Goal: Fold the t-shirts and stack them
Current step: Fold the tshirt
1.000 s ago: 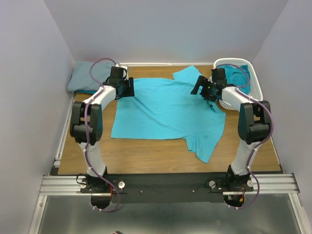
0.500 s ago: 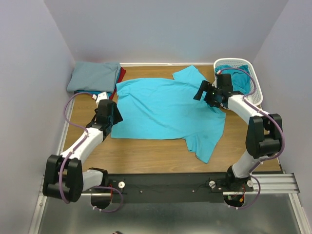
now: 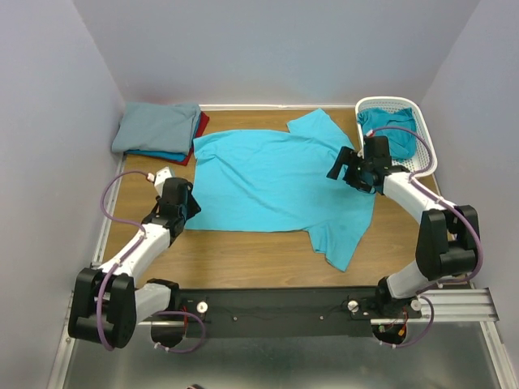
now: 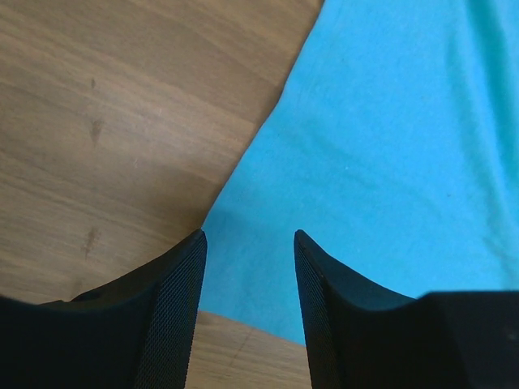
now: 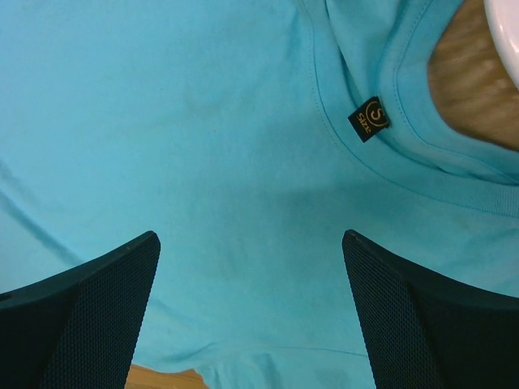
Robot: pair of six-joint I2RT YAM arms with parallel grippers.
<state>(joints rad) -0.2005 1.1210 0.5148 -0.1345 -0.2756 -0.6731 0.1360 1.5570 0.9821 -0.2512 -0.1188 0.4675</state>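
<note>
- Since a second ago, we see that the left gripper (image 3: 180, 204) has pulled back from the shirt's far left corner to its near left corner. The right gripper (image 3: 347, 168) has edged nearer, towards the collar.
- Nearest us, a metal rail (image 3: 276, 301) carries both arm bases, with grey flooring below it.
- The wooden table (image 3: 243, 259) runs from the rail to the back wall.
- The left gripper's fingers (image 4: 174, 284) stand apart above the hem corner, with nothing between them.
- The turquoise t-shirt (image 3: 276, 182) lies spread flat mid-table, one sleeve pointing towards us.
- The right gripper's jaws gape wide over the collar, beside a small dark size tag (image 5: 369, 119), and hold nothing.
- Far right, a white basket (image 3: 427, 154) holds a teal t-shirt (image 3: 399, 130).
- Far left, a folded stack (image 3: 158, 130) has grey-blue on top.
- Pale lilac walls (image 3: 276, 49) close in three sides.
</note>
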